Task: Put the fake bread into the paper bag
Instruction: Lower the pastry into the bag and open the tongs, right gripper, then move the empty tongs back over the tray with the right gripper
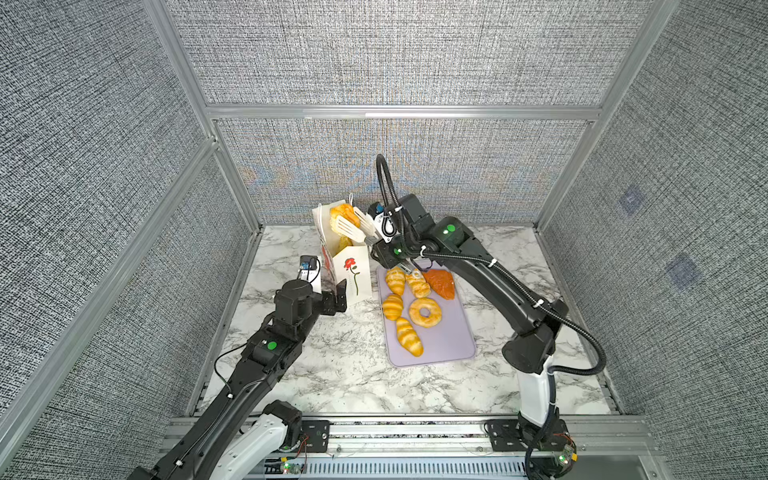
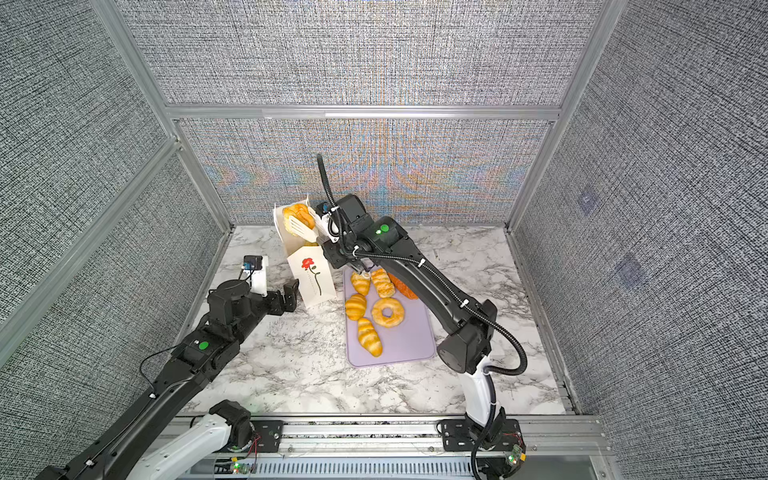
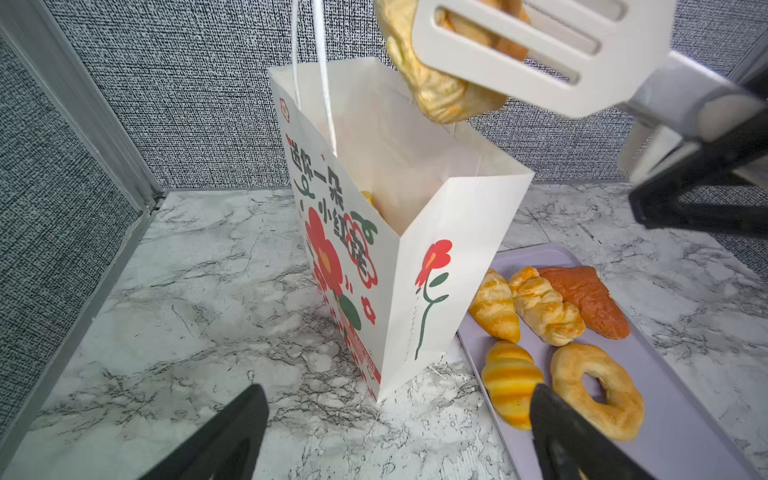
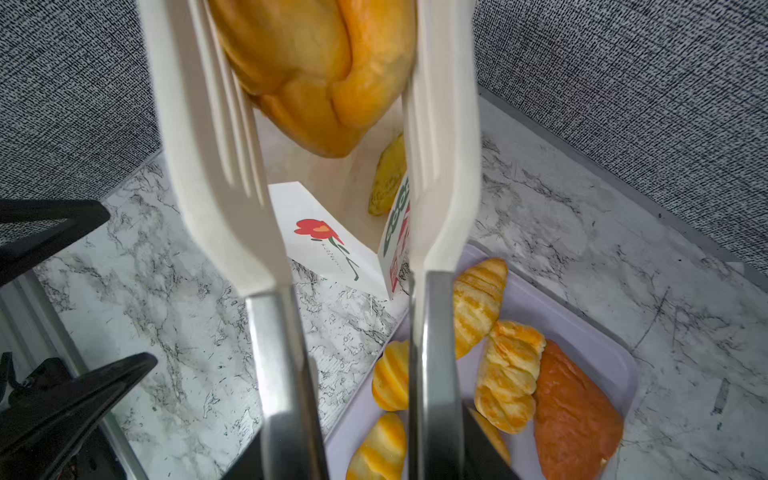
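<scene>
The white paper bag (image 1: 353, 274) (image 2: 311, 278) (image 3: 436, 232) stands open at the back of the table. My right gripper (image 1: 376, 241) (image 4: 361, 457) is shut on white tongs (image 1: 347, 228) (image 4: 216, 166). Their blades clamp a round orange bun (image 1: 343, 212) (image 2: 297, 212) (image 3: 432, 91) (image 4: 316, 62) just above the bag's mouth. One yellow pastry (image 4: 388, 183) lies inside the bag. Several croissants (image 1: 409, 336), a doughnut (image 1: 424, 312) and a dark triangular pastry (image 1: 440, 283) lie on the tray. My left gripper (image 1: 334, 297) (image 3: 399, 399) is open and empty, near the bag's front corner.
The lavender tray (image 1: 449, 345) (image 3: 685, 436) lies right of the bag on the marble table (image 1: 332, 374). Grey fabric walls with aluminium posts close the back and both sides. The bag's cord handles (image 3: 324, 83) stand upright.
</scene>
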You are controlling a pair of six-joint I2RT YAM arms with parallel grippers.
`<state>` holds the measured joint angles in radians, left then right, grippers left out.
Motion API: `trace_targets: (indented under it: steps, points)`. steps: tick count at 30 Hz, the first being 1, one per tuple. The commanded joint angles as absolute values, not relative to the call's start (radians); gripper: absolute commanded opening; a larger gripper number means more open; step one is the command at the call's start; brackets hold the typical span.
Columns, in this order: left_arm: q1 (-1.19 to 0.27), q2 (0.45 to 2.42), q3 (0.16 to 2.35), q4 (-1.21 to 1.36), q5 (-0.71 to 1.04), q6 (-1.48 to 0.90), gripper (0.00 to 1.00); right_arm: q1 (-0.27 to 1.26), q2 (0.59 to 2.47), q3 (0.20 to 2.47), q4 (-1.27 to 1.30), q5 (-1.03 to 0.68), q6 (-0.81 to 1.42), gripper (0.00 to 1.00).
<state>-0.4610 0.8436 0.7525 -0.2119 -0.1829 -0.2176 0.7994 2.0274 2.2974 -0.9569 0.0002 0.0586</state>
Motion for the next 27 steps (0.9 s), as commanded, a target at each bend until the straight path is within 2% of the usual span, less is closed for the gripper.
trace_targets:
  steps: [1, 7, 17, 27]
  points:
    - [-0.459, 0.843, 0.767, -0.193, -0.187, -0.204, 0.99, 0.801, 2.033, 2.307, -0.923, 0.029, 0.054, 0.46]
    - [-0.459, 0.847, 0.764, -0.2, -0.192, -0.198, 0.99, 0.816, 2.034, 2.304, -0.927, 0.049, 0.043, 0.5]
    - [-0.459, 0.831, 0.758, -0.221, -0.192, -0.206, 0.99, 0.825, 2.042, 2.308, -0.943, 0.078, 0.036, 0.62]
    - [-0.46, 0.828, 0.776, -0.243, -0.138, -0.199, 0.99, 0.831, 2.002, 2.297, -0.952, 0.103, 0.034, 0.65]
